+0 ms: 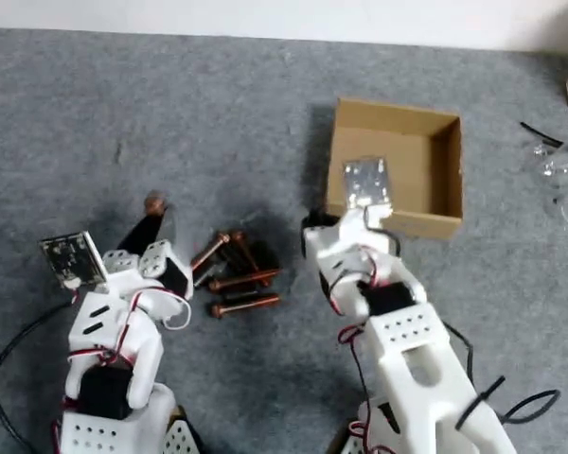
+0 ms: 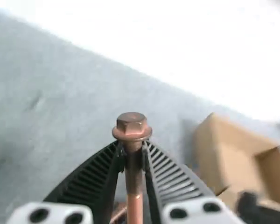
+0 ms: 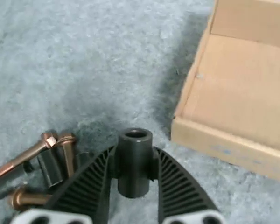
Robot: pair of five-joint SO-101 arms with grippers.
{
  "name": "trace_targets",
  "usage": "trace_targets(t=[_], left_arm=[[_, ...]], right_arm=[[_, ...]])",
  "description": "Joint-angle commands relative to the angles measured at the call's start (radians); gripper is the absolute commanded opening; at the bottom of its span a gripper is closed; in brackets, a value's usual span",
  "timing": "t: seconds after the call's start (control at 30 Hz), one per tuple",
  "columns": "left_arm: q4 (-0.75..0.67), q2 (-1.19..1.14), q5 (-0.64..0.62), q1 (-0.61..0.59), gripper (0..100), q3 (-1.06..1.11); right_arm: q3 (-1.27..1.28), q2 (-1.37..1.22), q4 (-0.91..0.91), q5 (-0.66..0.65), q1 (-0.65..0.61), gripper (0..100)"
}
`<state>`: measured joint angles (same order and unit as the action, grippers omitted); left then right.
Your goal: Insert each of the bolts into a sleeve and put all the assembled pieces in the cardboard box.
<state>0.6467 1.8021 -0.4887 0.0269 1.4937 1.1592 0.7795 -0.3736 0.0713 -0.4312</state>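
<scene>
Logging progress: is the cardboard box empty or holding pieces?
Empty as far as visible: the cardboard box floor is bare in high and right wrist views; the right arm hides part.

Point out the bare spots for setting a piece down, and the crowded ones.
Free: the floor of the box; the carpet left of the box, beyond the pile; the strip of carpet between the box and the wires. Crowded: the pile of bolts and sleeves, left of the box's near corner.

surface: grey felt table | on it: cardboard box; loose bolts; wires
</scene>
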Motion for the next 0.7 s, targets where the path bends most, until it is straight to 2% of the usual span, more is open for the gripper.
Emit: trace_targets(t=[0.0, 0.17, 0.27, 0.47, 0.67], left_arm=[[-0.295, 0.001, 0.0, 0.128, 1, -0.004], [-0.608, 0.001, 0.0, 0.213, 1, 0.058], [-0.71, 0.001, 0.0, 0.236, 1, 0.101], [-0.721, 0.01, -0.002, 0.24, 1, 0.133], [-0.727, 0.01, -0.002, 0.242, 1, 0.03]], right_arm=[[0.05, 0.12, 0.079, -0.044, -0.038, 0.4], [0.157, 0.246, 0.17, -0.063, -0.068, 0.4], [0.205, 0.311, 0.197, -0.063, -0.105, 0.4], [0.28, 0.473, 0.197, -0.064, -0.182, 0.4], [0.354, 0.656, 0.182, -0.064, -0.197, 0.4]])
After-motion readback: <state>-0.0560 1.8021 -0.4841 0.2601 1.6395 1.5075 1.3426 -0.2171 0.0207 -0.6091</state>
